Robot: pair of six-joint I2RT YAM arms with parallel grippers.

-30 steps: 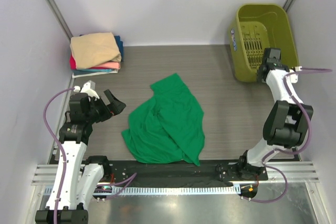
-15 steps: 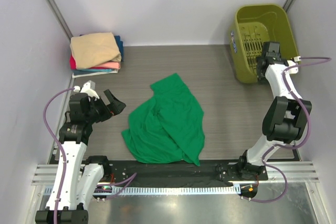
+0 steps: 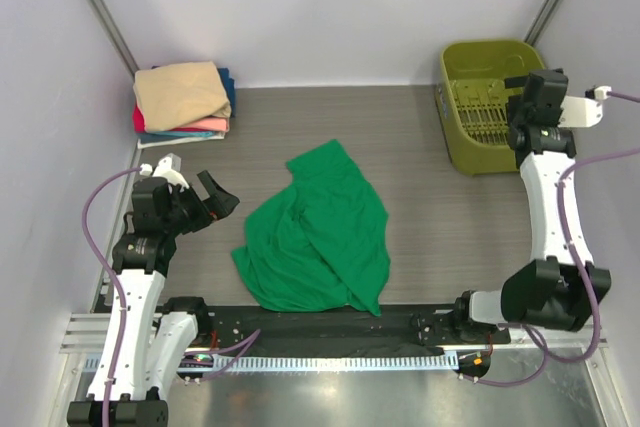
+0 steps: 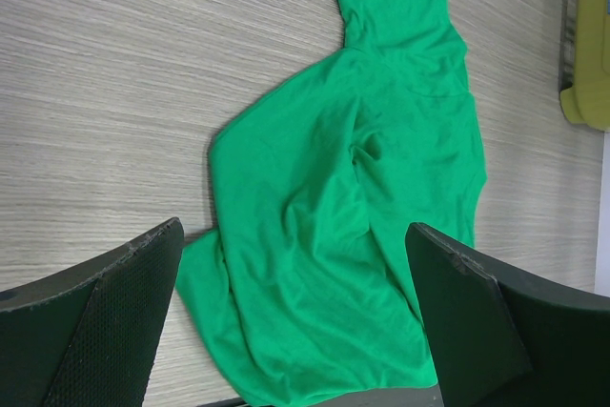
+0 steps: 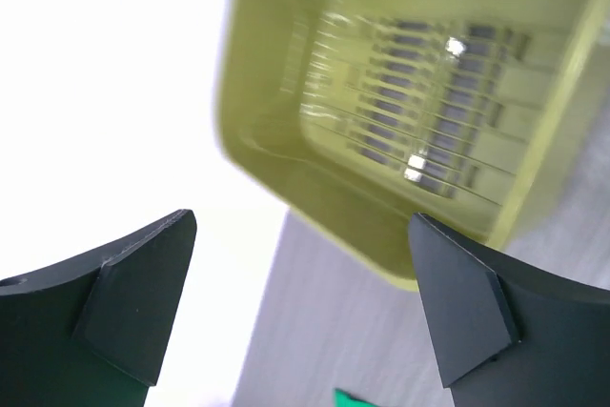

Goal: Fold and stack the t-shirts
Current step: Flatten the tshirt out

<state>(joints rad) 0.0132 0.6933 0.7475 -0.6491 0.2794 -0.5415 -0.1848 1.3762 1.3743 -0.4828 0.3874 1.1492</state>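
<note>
A crumpled bright green t-shirt (image 3: 320,232) lies unfolded in the middle of the table, and it fills the left wrist view (image 4: 353,197). Folded t-shirts (image 3: 182,97), tan on top over pink, red and blue, are stacked at the back left corner. My left gripper (image 3: 205,185) hovers left of the green shirt, open and empty, its jaws framing the shirt (image 4: 294,228). My right gripper (image 3: 520,107) hangs open and empty over the bin's right side (image 5: 303,219). A sliver of the green shirt (image 5: 348,397) shows at the bottom of the right wrist view.
An olive-green plastic bin (image 3: 478,152) stands at the back right corner, its slotted bottom bare (image 5: 429,102). White walls close in the wood-grain table (image 3: 420,147) on three sides. The arm bases and a black rail (image 3: 320,322) line the near edge.
The right gripper has opened, let go of the bin's rim and swung back to the right. The bin has dropped from a tilt to standing flat. The left arm and the shirts have not moved.
</note>
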